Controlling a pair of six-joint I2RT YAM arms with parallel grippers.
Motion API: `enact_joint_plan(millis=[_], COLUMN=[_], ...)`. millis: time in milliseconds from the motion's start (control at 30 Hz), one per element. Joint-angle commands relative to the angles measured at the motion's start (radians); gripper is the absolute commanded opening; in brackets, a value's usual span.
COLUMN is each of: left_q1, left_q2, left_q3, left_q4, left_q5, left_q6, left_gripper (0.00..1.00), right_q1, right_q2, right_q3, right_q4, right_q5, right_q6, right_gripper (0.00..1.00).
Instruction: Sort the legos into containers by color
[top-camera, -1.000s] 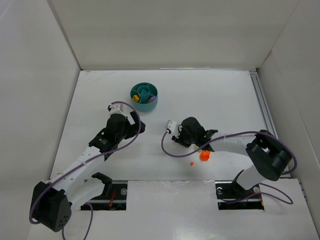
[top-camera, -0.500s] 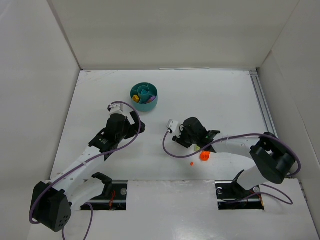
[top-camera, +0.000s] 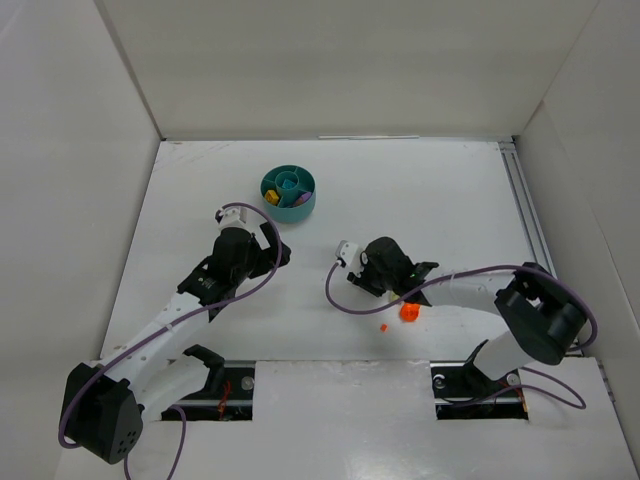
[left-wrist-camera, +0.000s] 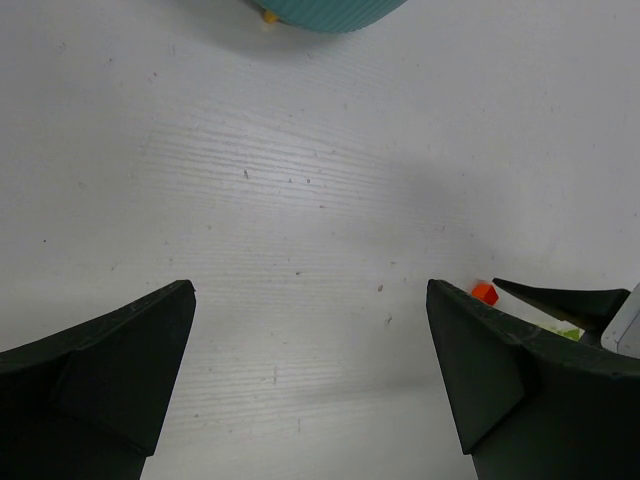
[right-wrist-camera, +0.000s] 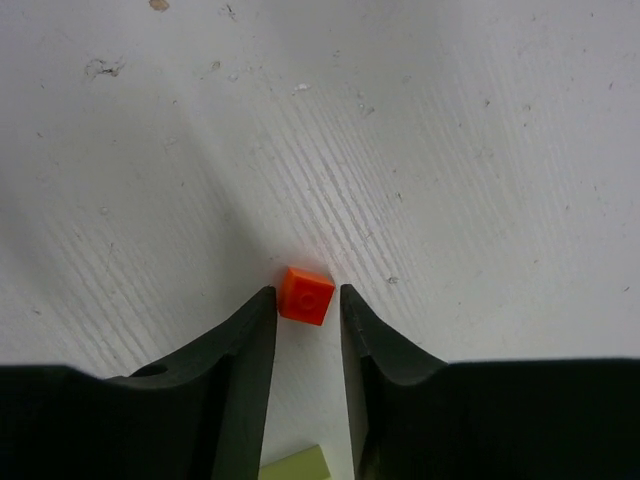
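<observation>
Fingers of the right gripper are seen narrowly parted on either side of a small orange brick. The brick lies on the white, finely grained, speckled table with slivers of surface showing at both its sides, and a lime green piece is seen nearer the wrist. The left gripper is held wide open and empty above the table, near the round teal dish, where a yellow piece is lodged in a left wedge; the table is enclosed by plain white panels at left, back and right.
</observation>
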Motion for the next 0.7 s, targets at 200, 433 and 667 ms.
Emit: enact_joint_plan(millis=[200,433,667], left_q1=[-0.005,-0.005,-0.005], left_q2=[-0.024,-0.024,-0.024], left_q3=[-0.014,-0.014,-0.002], left_q4=[0.008,0.008,0.008], left_q5=[-0.010,-0.010,-0.030], left_q6=[-0.005,-0.005,-0.005], left_gripper=[1.00,1.00,1.00], right_q1=[0.011,0.011,0.011], right_q2=[0.022,0.012,-0.049], right_q3=[-0.004,0.016,0.060], right_q4=[0.022,0.022,0.022], right_q5=[0.019,0.019,-0.013], right_q6=[0.023,0.023,0.003], right_gripper=[0.28,0.17,0.14])
